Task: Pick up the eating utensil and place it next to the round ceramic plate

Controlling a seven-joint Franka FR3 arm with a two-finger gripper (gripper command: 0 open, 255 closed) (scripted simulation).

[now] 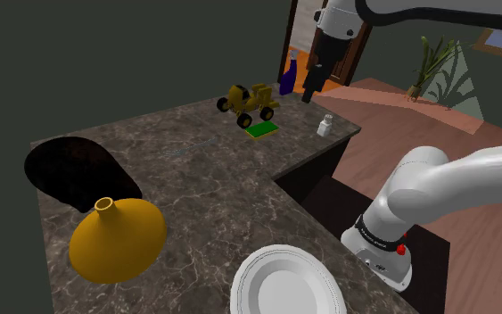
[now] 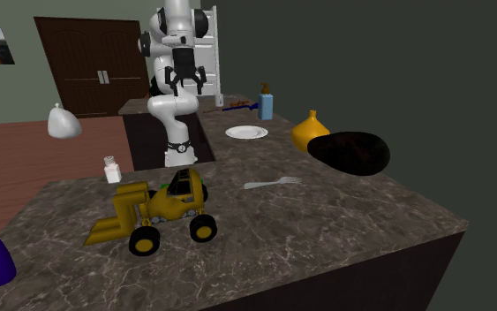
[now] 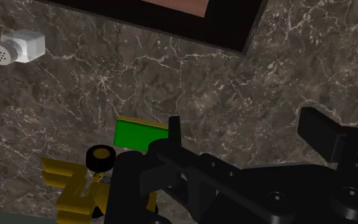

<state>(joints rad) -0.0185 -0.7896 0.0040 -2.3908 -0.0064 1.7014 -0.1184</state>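
Note:
A grey fork (image 2: 273,183) lies flat on the dark marble counter (image 2: 326,221), between the toy forklift and the black object. In the shoulder view the fork (image 1: 195,145) is a faint streak mid-counter. The round white plate (image 1: 286,284) sits at the counter's near end by the stand, and it shows as a small plate (image 2: 246,132) in the second exterior view. My black gripper (image 1: 309,95) hangs high above the counter's far corner, over the toy and the shaker, far from the fork. Its fingers (image 3: 173,124) stand apart with nothing between them. The gripper (image 2: 185,85) is open, as is plain where the gripper (image 3: 244,127) looks down.
A yellow toy forklift (image 1: 249,102) stands beside a green pad (image 1: 262,129) under the gripper. A white shaker (image 1: 325,125) sits at the counter's edge. A yellow vase (image 1: 115,236) and a black rounded object (image 1: 75,171) lie at the shoulder view's left. A blue bottle (image 1: 287,78) stands behind.

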